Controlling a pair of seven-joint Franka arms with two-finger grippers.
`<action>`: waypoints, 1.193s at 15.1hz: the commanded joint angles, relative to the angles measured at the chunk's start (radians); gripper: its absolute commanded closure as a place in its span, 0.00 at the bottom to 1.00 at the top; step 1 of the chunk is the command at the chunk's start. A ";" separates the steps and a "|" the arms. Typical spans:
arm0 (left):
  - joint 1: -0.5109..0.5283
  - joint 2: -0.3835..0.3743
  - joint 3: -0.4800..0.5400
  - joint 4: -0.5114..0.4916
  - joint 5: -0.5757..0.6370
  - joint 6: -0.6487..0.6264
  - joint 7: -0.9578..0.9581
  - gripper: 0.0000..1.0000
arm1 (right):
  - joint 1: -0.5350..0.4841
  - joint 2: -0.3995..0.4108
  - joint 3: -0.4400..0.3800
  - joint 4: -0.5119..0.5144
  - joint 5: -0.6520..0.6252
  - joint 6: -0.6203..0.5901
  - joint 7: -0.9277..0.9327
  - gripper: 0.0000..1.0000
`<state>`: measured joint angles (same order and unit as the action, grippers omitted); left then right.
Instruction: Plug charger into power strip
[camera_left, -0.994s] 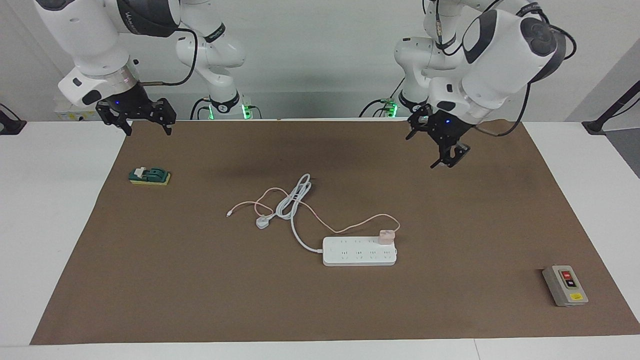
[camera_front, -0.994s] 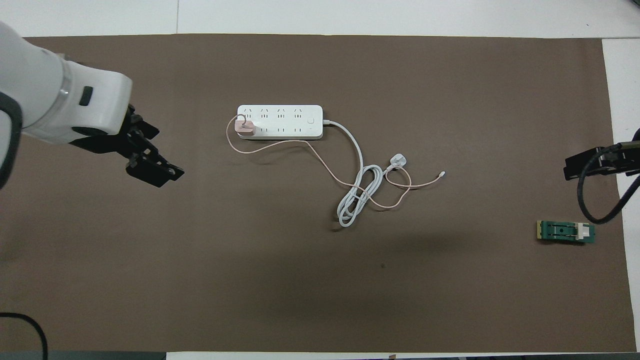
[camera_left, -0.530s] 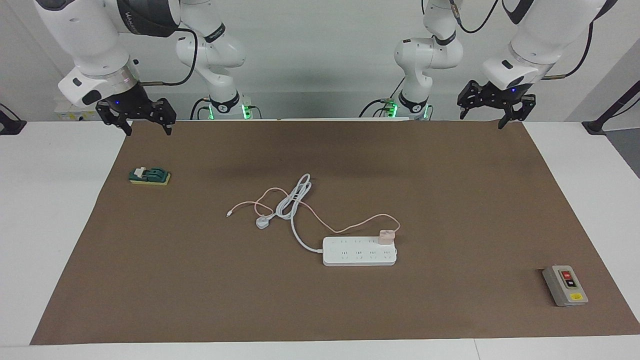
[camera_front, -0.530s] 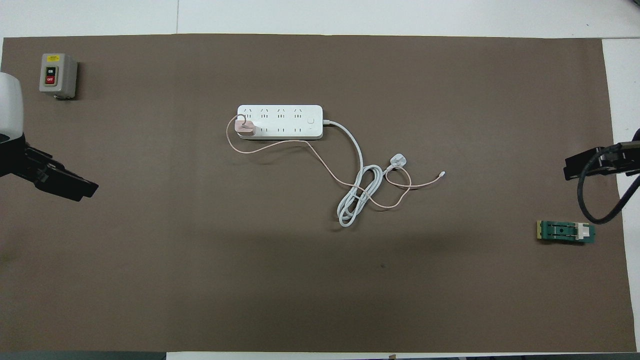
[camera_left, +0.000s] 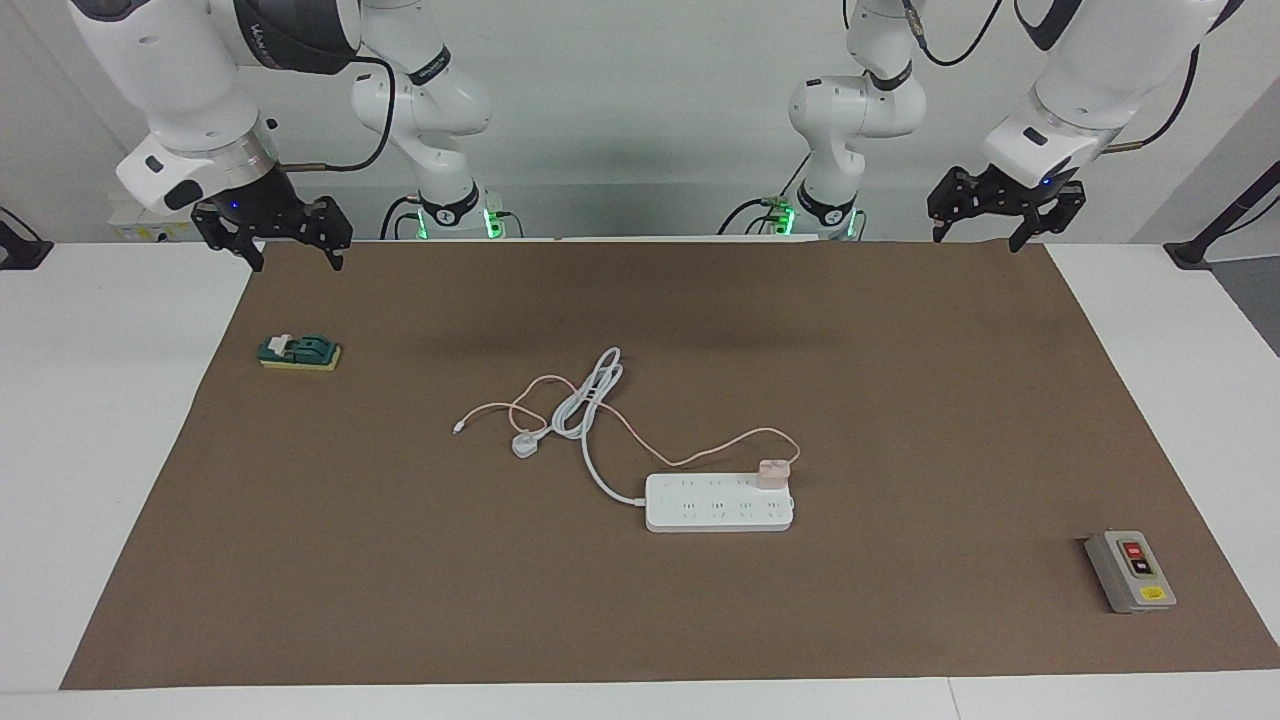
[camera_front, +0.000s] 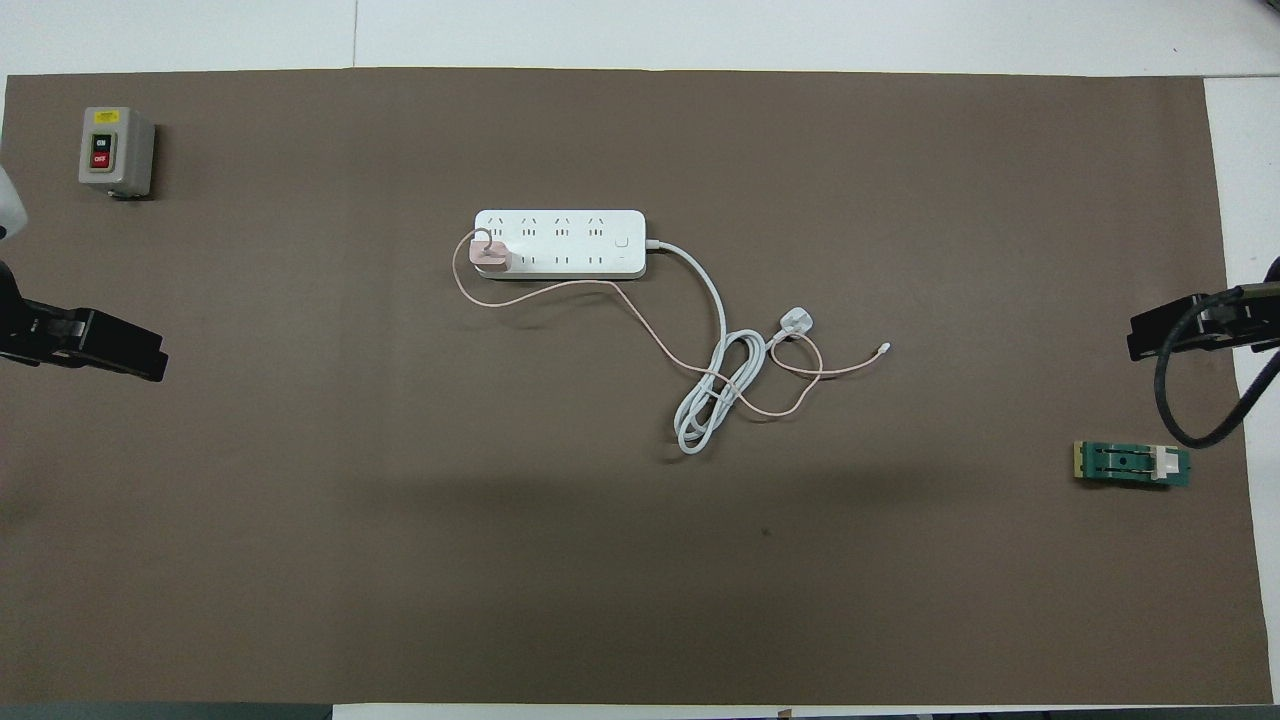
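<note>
Pale pink charger on white power strip; brown mat; grey box, red and black buttons.

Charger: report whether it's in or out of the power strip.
In. The charger sits on an end socket of the power strip, with both grippers away.

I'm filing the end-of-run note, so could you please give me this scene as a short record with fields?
charger: seated on the strip, at its end toward the left arm
strip: flat on the mat, mid-table
left pincer: open, empty, over the mat's left end
right pincer: open, empty, over the mat's right edge
grey box: apart, untouched
task: looks done
</note>
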<state>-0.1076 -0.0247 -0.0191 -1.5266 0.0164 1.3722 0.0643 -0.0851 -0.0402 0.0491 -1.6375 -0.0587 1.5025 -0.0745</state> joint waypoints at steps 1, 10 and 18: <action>0.011 -0.037 0.002 -0.034 0.017 -0.027 -0.021 0.00 | -0.012 -0.015 0.009 -0.013 0.004 -0.001 0.002 0.00; -0.010 0.054 0.054 0.034 -0.027 -0.064 -0.027 0.00 | -0.012 -0.015 0.009 -0.013 0.004 -0.002 0.002 0.00; 0.058 0.031 -0.031 0.028 -0.010 -0.032 -0.083 0.00 | -0.013 -0.015 0.009 -0.013 0.004 -0.001 0.001 0.00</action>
<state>-0.0913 0.0131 -0.0081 -1.4991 0.0055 1.3282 -0.0017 -0.0851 -0.0402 0.0491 -1.6375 -0.0587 1.5025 -0.0745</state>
